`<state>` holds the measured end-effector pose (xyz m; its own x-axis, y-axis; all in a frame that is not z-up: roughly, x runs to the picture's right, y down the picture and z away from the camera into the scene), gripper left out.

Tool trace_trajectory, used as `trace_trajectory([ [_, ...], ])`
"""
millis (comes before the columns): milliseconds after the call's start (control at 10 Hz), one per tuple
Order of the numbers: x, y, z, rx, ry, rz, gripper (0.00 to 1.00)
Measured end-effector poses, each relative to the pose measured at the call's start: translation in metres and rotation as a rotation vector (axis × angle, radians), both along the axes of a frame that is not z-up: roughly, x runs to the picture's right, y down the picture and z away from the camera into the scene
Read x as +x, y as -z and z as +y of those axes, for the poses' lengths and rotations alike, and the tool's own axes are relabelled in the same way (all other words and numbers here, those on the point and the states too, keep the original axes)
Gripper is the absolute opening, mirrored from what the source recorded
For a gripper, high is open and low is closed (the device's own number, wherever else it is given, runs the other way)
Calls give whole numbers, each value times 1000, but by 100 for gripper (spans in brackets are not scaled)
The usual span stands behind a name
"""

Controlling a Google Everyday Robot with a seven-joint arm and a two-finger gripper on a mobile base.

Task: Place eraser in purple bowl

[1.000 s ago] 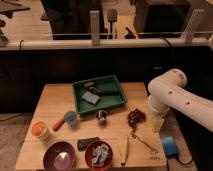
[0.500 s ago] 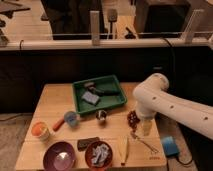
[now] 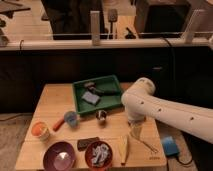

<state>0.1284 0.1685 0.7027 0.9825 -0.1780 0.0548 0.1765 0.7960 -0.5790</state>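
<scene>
Quickly: one light wooden table (image 3: 55, 100), and one white robot arm (image 3: 165, 112) reaching in from the right.

One gripper (image 3: 135, 132) hangs point-down over the right half of the table, right of the tray's near corner. Its jaws are spread wide with nothing in them.

One eraser (image 3: 88, 143), a small flat near-black block, lies on the table near the front edge. It sits between the two bowls and slightly behind them, well left of the gripper.

Two bowls:
- one glossy round purple bowl (image 3: 59, 156) with a paler centre, at the near left
- one red-brown bowl (image 3: 99, 154) just right of it, with whitish bits inside

One green rectangular tray (image 3: 76, 97) sits at the far centre. It holds one grey-blue square pad (image 3: 91, 98) and one dark item (image 3: 92, 86) that is too blurred to name.

One orange cup (image 3: 40, 130) stands at the left edge. One blue scoop with a red handle (image 3: 70, 118) lies right of it. One small dark round thing (image 3: 101, 116) sits just in front of the tray.

One pale stick-shaped thing (image 3: 125, 149) lies right of the red-brown bowl. One blue block (image 3: 170, 145) is at the far right.
</scene>
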Motion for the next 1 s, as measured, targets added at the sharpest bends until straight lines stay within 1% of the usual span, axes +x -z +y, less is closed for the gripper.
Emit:
trace_trajectory([
  [200,-19,-3,5,-4,0,-17,80],
  [400,-26,-5,11,-8,0,-26,80],
  [1000,-50,-5,21,-10,-6,-75,80],
])
